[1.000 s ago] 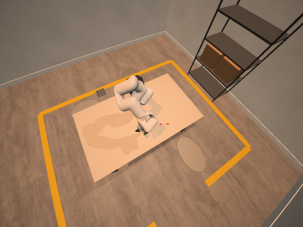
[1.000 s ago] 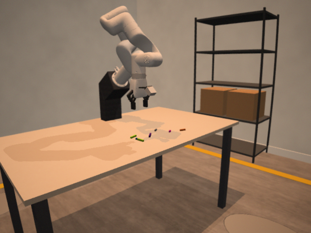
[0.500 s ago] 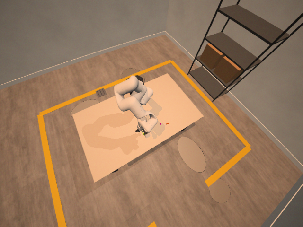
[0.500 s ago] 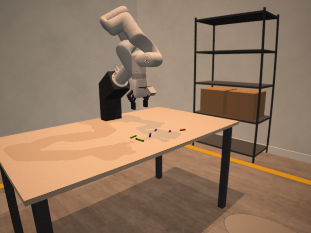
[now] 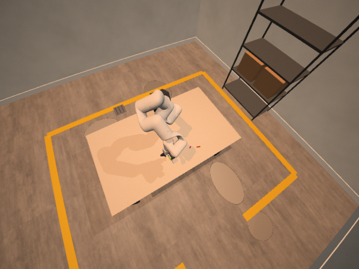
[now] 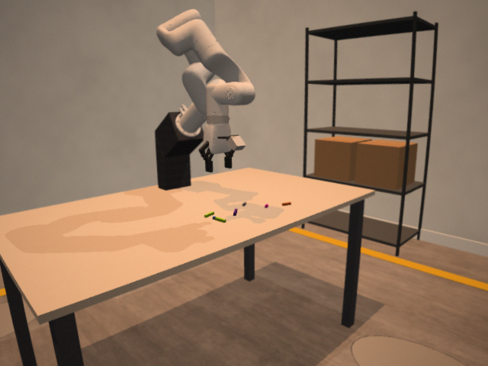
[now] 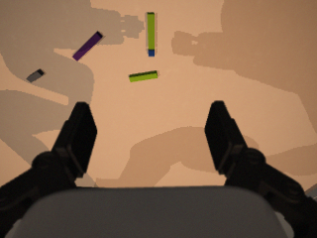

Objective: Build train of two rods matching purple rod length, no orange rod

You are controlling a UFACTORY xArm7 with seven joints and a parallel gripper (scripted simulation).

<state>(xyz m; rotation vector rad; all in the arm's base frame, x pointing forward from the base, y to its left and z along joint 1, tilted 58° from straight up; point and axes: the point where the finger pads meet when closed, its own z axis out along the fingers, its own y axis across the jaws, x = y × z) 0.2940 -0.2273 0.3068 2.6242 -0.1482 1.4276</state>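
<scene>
My gripper (image 7: 151, 115) is open and empty, well above the table; it also shows in the exterior view (image 6: 216, 162). In the wrist view a lime rod (image 7: 151, 31) lies with a small blue rod (image 7: 151, 52) touching its near end, in one line. A second lime rod (image 7: 143, 75) lies apart, just below them. The purple rod (image 7: 87, 46) lies tilted to the left, and a grey rod (image 7: 35, 75) further left. In the exterior view the lime rod with the blue end (image 6: 219, 219), the other lime rod (image 6: 208, 214), the purple rod (image 6: 235, 211) and the grey rod (image 6: 244, 203) show near the table's front edge.
A magenta rod (image 6: 266, 205) and an orange rod (image 6: 286, 203) lie to the right of the group. The arm's black base (image 6: 171, 155) stands at the table's back. A shelf with two cardboard boxes (image 6: 364, 159) stands off to the right of the table.
</scene>
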